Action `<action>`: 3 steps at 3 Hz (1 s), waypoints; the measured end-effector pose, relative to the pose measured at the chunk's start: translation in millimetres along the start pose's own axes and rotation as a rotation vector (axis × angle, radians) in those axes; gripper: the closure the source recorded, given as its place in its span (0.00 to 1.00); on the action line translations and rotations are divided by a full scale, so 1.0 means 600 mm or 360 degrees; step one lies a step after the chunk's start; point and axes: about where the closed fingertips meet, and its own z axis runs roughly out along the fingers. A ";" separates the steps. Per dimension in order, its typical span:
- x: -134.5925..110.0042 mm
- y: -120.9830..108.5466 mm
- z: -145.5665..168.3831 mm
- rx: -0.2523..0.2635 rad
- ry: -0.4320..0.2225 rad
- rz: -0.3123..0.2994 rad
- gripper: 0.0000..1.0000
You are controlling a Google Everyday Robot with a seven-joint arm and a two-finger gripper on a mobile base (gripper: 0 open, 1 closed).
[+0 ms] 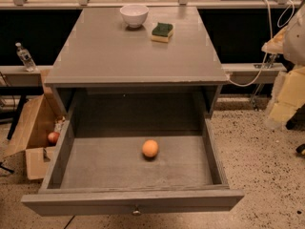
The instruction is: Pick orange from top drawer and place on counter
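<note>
The orange (150,148) is a small round orange-yellow fruit lying alone on the floor of the top drawer (95,171), slightly right of its middle. The drawer is pulled fully out, and its front panel with a small round knob (137,211) is nearest to me. The grey counter (128,56) is the cabinet top above and behind it. My gripper (285,99) shows as pale blocky shapes at the right edge of the view. It is to the right of the cabinet, well away from the orange, and holds nothing that I can see.
A white bowl (134,15) and a green-and-yellow sponge (162,31) sit at the back of the counter. A cardboard box (26,132) with a redder round fruit (53,137) stands on the floor at the left. A water bottle (25,56) stands on a left ledge. Cables hang at the right.
</note>
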 end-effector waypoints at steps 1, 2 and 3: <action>-0.002 0.001 0.004 -0.0007 -0.0011 0.0003 0.00; -0.034 0.019 0.059 -0.0118 -0.0187 0.0052 0.00; -0.096 0.049 0.138 -0.0279 -0.0418 0.0131 0.00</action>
